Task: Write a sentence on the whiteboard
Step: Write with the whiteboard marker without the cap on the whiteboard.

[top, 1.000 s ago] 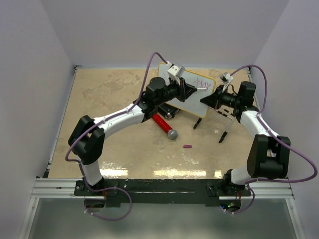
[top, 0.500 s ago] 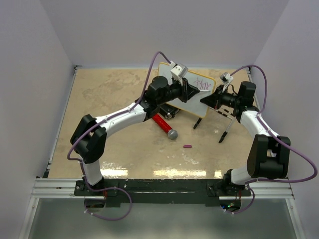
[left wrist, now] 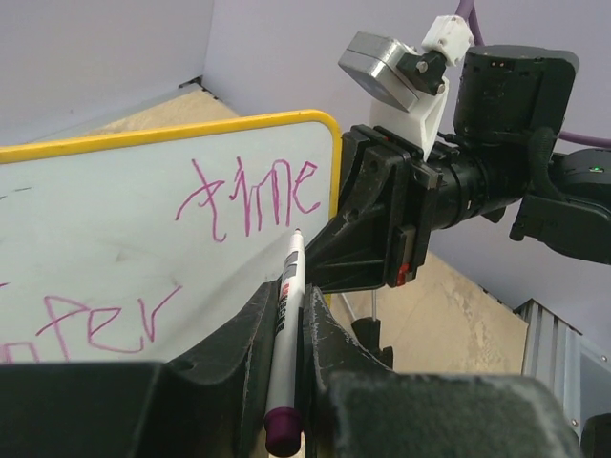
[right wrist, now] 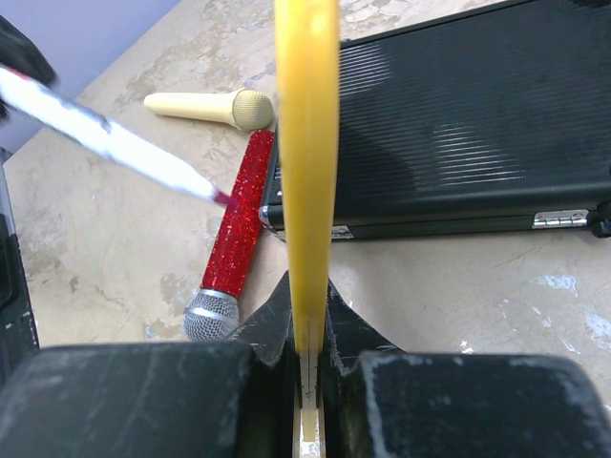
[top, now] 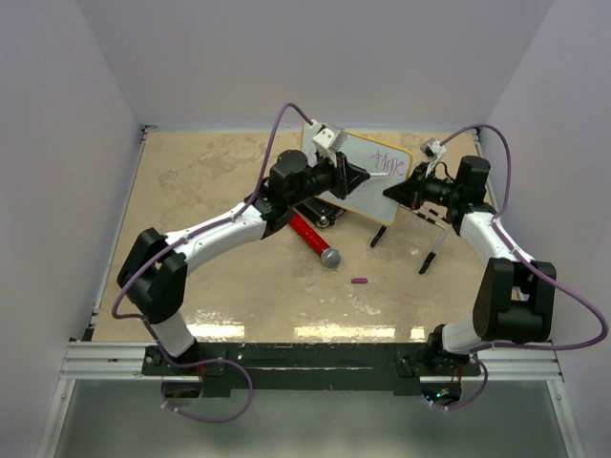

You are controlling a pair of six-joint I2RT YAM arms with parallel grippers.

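The whiteboard [top: 374, 175], white with a yellow rim, is held up off the table. It also shows in the left wrist view [left wrist: 105, 219]. The sentence is purple-magenta writing: "time" [left wrist: 256, 196] at the upper right and more letters [left wrist: 95, 320] lower left. My left gripper [top: 355, 177] [left wrist: 286, 301] is shut on a white marker [left wrist: 286, 315] with a purple end. The marker's tip lies just below "time"; I cannot tell if it touches. My right gripper [top: 393, 194] [right wrist: 307, 320] is shut on the board's yellow edge [right wrist: 305, 143], seen edge-on.
A black case [right wrist: 458, 134] lies on the table behind the board, also in the top view [top: 320, 212]. A red glitter microphone [top: 315, 240] and a cream microphone [right wrist: 205, 107] lie beside it. A small purple cap [top: 359, 281] lies nearer the front. Black legs [top: 430, 256] stand under the right arm.
My left arm has swung left and drawn its gripper and marker slightly back along the board. The right arm and the board have stayed put.
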